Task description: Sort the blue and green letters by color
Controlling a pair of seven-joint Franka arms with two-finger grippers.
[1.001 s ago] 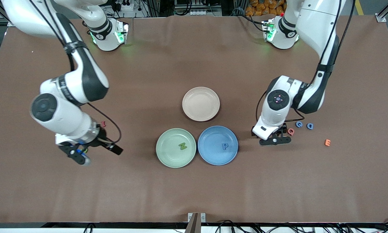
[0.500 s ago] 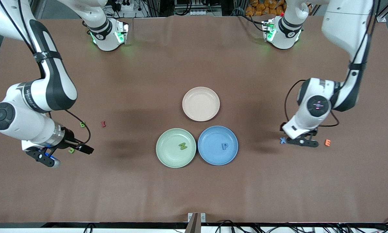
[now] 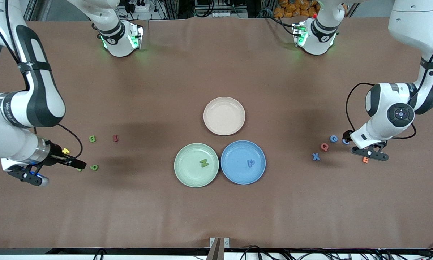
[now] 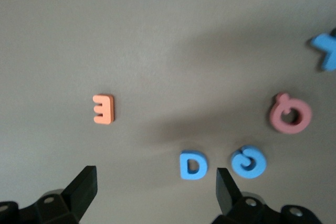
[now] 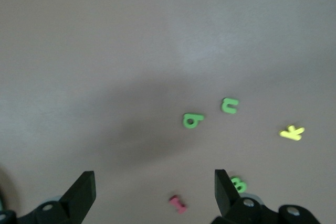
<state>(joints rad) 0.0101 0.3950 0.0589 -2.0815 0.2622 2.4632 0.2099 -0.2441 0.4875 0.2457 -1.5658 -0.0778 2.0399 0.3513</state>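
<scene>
A green N lies in the green plate and a blue P in the blue plate. Toward the left arm's end lie the blue X, C and D. My left gripper hangs open and empty over the D and the orange E. Toward the right arm's end lie the green B and two other green letters. My right gripper is open and empty over the table beside them.
A beige plate sits farther from the front camera than the two coloured plates. A pink Q lies among the blue letters. A dark-red I and a yellow letter lie among the green ones.
Both arms swung outward from the plates toward their own ends of the table. The left gripper went from the Q to over the D and E. The right arm's move uncovered the green letters.
</scene>
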